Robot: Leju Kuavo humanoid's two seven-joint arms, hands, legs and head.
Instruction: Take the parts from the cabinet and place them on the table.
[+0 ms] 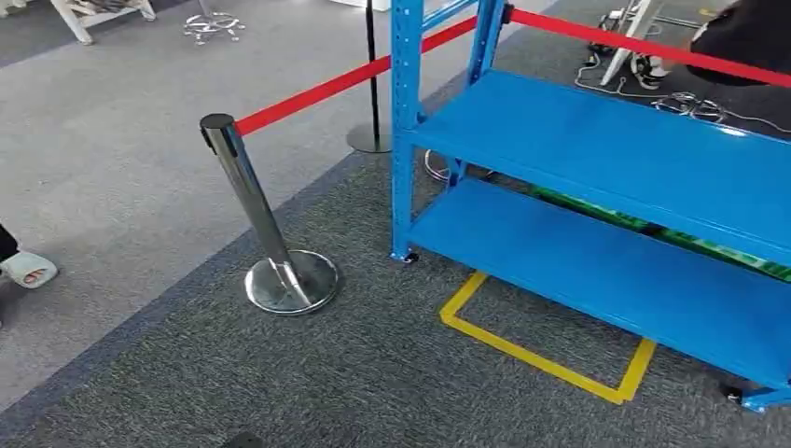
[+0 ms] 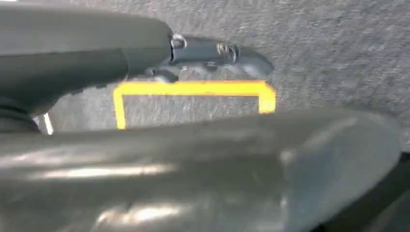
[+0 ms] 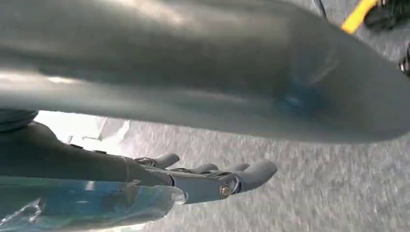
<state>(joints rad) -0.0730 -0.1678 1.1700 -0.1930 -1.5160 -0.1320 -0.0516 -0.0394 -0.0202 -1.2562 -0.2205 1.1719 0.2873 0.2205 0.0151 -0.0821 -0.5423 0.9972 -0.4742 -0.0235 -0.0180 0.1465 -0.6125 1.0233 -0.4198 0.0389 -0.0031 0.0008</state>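
The blue metal shelf cabinet (image 1: 597, 159) stands on the right side of the scene, on grey carpet floor (image 1: 326, 373). Its two flat shelves that are visible carry nothing; no parts are seen on them. A yellow tape rectangle (image 1: 541, 359) is marked on the carpet just under the near edge of the lower shelf.

To the left of the cabinet stands a shiny chrome barrier post (image 1: 266, 233) with a round base, and a red belt (image 1: 317, 91) runs from its top toward the far right, past the cabinet frame. At the far left edge a person's white shoe (image 1: 26, 271) rests on the floor.

The left robot hand (image 2: 212, 55) hangs over the carpet with its fingers stretched out straight, holding nothing. The right robot hand (image 3: 212, 179) also has its fingers extended and apart, and nothing is between them.
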